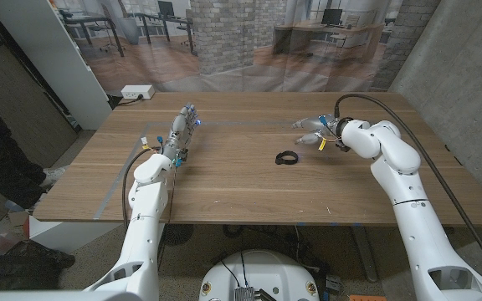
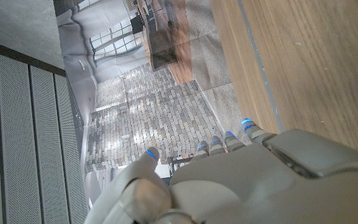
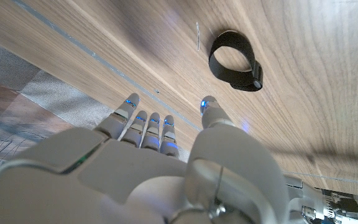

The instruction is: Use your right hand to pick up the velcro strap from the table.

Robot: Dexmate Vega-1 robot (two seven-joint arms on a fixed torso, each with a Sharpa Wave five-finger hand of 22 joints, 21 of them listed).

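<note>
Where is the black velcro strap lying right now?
In the head view the black looped velcro strap lies on the wooden table, slightly right of centre, just short of the open right hand, untouched.

White power strip [image 1: 137,92] behind wooden table [image 1: 241,188]

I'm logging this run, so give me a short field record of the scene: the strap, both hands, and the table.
strap: black velcro strap, coiled in a loop, lying on the table, not held
right hand: right hand open above the table, beside the strap and apart from it, fingers extended
left hand: left hand open, holding nothing, far from the strap
table: wooden table
pickup: not yet begun
</note>
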